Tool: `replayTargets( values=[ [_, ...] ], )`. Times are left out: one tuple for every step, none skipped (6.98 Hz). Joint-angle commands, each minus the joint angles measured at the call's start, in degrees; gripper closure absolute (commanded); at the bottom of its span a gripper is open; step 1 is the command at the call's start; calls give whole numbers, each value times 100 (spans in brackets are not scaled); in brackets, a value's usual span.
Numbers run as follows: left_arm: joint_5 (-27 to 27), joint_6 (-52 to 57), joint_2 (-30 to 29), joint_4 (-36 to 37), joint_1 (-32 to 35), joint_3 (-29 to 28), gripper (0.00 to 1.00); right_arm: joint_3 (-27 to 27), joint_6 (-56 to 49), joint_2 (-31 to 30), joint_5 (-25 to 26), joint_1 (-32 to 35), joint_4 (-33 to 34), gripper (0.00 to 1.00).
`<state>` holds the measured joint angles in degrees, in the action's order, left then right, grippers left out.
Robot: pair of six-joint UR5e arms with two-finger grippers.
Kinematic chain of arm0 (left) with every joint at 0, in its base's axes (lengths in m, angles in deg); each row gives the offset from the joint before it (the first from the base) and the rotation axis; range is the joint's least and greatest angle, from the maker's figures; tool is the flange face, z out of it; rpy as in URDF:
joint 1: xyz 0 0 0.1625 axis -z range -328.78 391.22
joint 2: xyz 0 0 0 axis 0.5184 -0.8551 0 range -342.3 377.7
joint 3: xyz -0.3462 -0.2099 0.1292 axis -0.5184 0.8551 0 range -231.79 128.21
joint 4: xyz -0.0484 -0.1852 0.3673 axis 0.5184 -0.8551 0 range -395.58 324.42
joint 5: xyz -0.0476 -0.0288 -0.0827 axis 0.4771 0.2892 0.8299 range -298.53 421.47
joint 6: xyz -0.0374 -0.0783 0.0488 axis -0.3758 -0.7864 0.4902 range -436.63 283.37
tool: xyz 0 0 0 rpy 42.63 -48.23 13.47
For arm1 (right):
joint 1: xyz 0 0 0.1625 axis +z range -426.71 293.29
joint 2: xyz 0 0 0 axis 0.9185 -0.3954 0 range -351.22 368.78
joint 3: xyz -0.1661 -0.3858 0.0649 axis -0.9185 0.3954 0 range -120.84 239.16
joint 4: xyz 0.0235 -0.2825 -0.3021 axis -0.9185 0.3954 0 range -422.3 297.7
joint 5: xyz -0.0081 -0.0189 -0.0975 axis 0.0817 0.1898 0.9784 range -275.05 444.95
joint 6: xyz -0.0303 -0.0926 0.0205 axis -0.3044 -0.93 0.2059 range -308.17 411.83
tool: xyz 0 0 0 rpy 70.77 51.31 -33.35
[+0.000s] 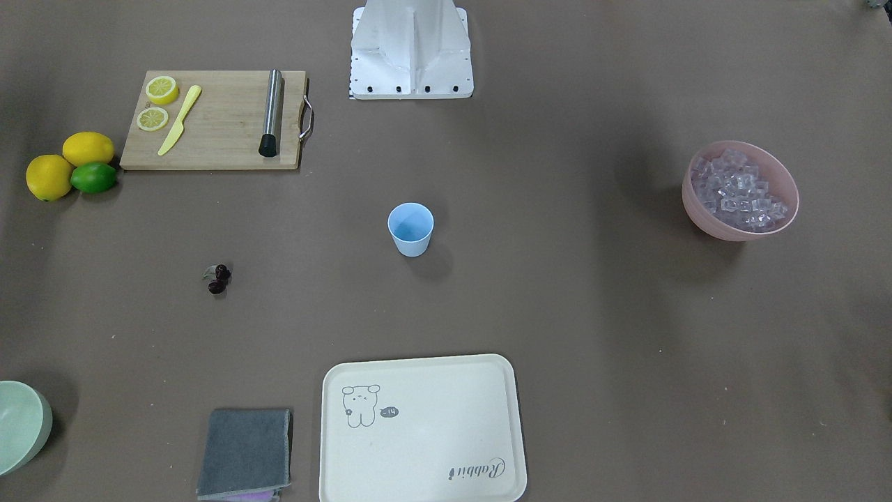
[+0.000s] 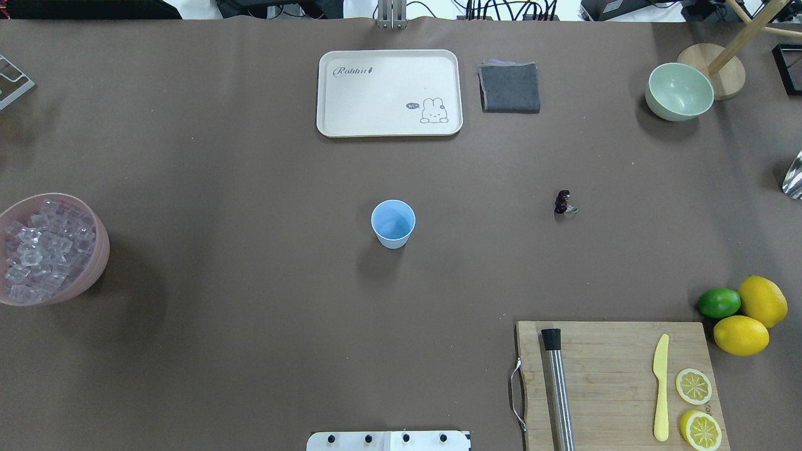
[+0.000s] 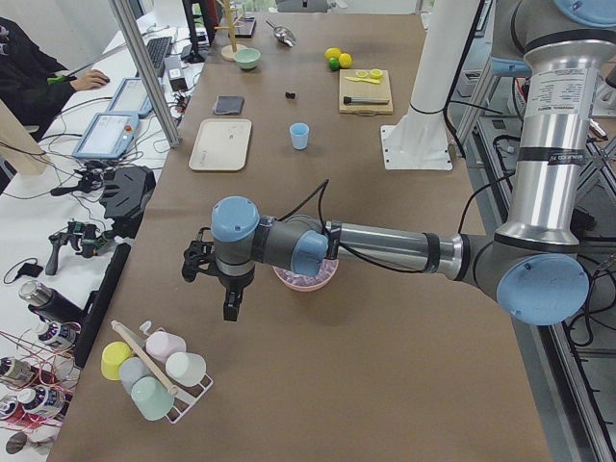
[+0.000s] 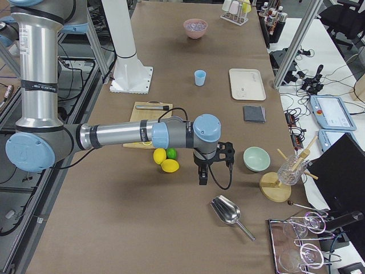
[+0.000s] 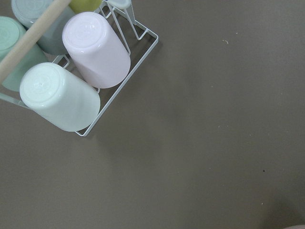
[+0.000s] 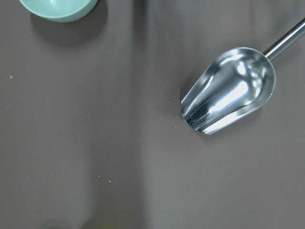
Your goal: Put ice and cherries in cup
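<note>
We see the cup (image 2: 393,222) upright at the centre of the tabletop (image 2: 250,351). The cherries (image 2: 562,202) lie well apart on its right. The ice (image 2: 37,247) fills the pink bowl (image 2: 98,266) at far left. For the left fingers (image 3: 231,306) and the right fingers (image 4: 201,178), we cannot tell whether they are spread or pressed together.

The cup (image 2: 393,223) stands mid-worktop (image 2: 250,351). The ice (image 2: 37,247) lies in a bowl (image 2: 99,258) at the left edge. The cherries (image 2: 562,202) lie well right of the cup. A tray (image 2: 388,92) lies beyond the cup, with a folded cloth (image 2: 510,88) just to its right.
</note>
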<state>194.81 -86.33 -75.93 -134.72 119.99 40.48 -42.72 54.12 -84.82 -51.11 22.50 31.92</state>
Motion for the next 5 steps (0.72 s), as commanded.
replayTargets(
  values=[
    [-1, 3, 3, 0, 0, -15, 2, -69, 0, 0, -35, 0, 26, 0],
    [7, -6, 11, 0, 9, -7, 2, -78, -9, -26, -366, 26, -26, 0],
    [-1, -6, 11, 0, 9, -7, 2, -69, -18, 0, -413, 27, -27, 0],
    [7, -6, 11, 0, 0, -7, 2, -95, -9, 18, -370, 18, -44, 0],
    [8, -6, 11, 0, 0, -7, 2, -78, 61, 131, -239, 26, -36, 0]
  ],
)
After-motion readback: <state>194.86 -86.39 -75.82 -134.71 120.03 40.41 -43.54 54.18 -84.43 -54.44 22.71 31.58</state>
